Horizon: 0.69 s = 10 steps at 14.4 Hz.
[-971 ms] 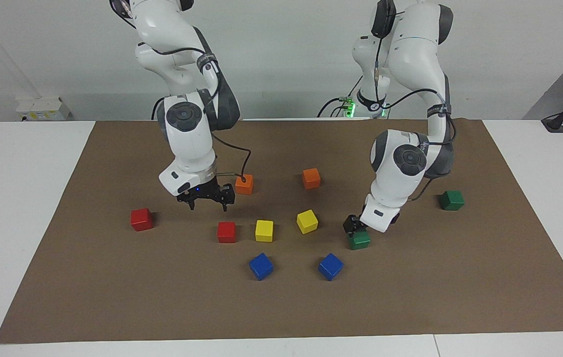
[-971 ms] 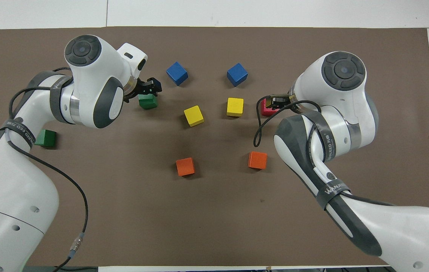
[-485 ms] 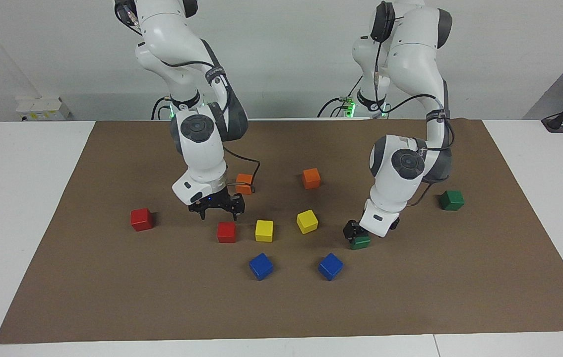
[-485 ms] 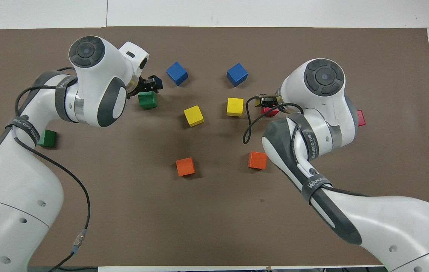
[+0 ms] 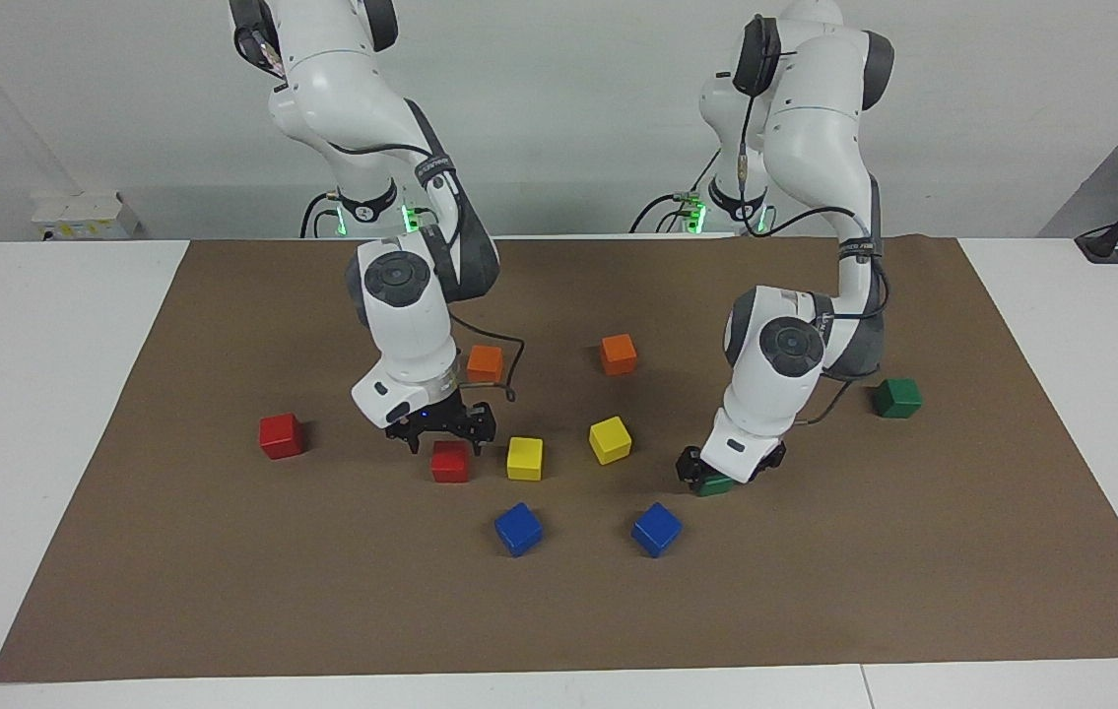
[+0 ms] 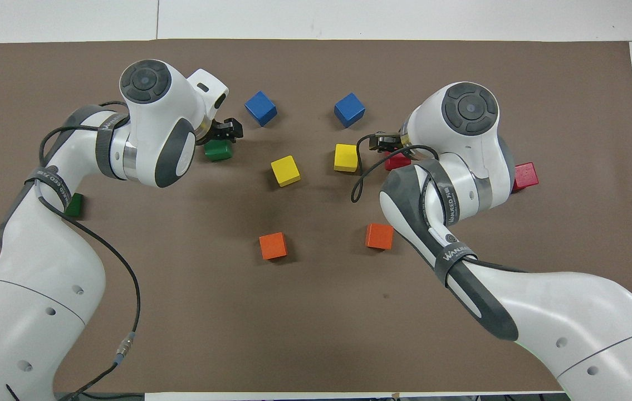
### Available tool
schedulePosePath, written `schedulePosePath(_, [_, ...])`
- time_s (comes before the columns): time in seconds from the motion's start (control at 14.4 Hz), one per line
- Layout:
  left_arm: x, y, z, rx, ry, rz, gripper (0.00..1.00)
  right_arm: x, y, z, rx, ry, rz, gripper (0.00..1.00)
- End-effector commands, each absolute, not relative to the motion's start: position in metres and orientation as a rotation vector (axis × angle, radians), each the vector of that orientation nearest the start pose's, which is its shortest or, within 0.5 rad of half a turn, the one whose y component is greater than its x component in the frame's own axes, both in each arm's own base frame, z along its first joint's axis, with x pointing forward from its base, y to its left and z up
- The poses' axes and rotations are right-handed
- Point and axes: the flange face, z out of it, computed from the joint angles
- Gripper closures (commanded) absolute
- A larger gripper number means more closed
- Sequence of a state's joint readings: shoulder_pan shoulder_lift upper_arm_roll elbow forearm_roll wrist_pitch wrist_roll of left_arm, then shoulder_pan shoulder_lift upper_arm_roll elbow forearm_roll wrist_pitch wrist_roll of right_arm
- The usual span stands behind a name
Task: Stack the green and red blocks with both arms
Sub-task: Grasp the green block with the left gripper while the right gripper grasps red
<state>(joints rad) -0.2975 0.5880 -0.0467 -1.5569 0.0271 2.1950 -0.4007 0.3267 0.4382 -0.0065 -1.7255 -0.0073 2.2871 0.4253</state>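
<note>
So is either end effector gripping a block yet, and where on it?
Neither yet. Both are open: the left end effector straddles a green block, the right end effector hangs over a red block.

Robot lab: two arms (image 5: 401, 295), coloured cubes (image 5: 523, 459).

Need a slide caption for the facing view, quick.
Both open end effectors descend: left onto a green block, right onto a red block.

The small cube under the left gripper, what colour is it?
Dark green: the small matte cube below the left gripper, clearest in the overhead view.
</note>
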Motion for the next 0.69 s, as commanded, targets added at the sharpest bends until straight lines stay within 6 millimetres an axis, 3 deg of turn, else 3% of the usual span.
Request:
schedulePosePath(0.0, [0.672,-0.237,0.308,-3.149,-0.025,-0.096,0.01,0.648,0.218,0.328,-3.06,0.2,-0.199,0.0])
schedulePosePath(0.07, [0.671,-0.238,0.308,-3.148,-0.018,-0.099,0.07,0.65,0.219,0.323,-3.057,0.198,-0.21,0.0])
schedulePosePath(0.14, [0.671,-0.239,0.307,-3.146,-0.013,-0.101,0.22,0.651,0.219,0.32,-3.051,0.199,-0.224,0.0])
schedulePosePath(0.21, [0.671,-0.239,0.307,-3.144,-0.009,-0.099,0.65,0.65,0.22,0.317,-3.051,0.197,-0.224,0.0])
schedulePosePath(0.28, [0.669,-0.242,0.308,-3.144,-0.002,-0.099,1.0,0.648,0.22,0.314,-3.054,0.195,-0.215,0.0])
schedulePosePath(0.35, [0.669,-0.24,0.308,-3.141,0.001,-0.089,1.0,0.647,0.22,0.312,-3.058,0.193,-0.205,0.01])
schedulePosePath(0.42, [0.669,-0.24,0.309,-3.138,0.003,-0.085,1.0,0.645,0.219,0.308,-3.064,0.186,-0.188,0.18])
schedulePosePath(0.49, [0.667,-0.241,0.31,-3.142,-0.003,-0.065,1.0,0.642,0.218,0.305,-3.07,0.184,-0.169,0.48])
schedulePosePath(0.55, [0.668,-0.239,0.315,-3.14,-0.01,-0.053,1.0,0.641,0.218,0.305,-3.078,0.184,-0.143,0.97])
schedulePosePath(0.62, [0.668,-0.237,0.321,-3.142,-0.017,-0.044,1.0,0.638,0.217,0.309,-3.088,0.182,-0.11,1.0])
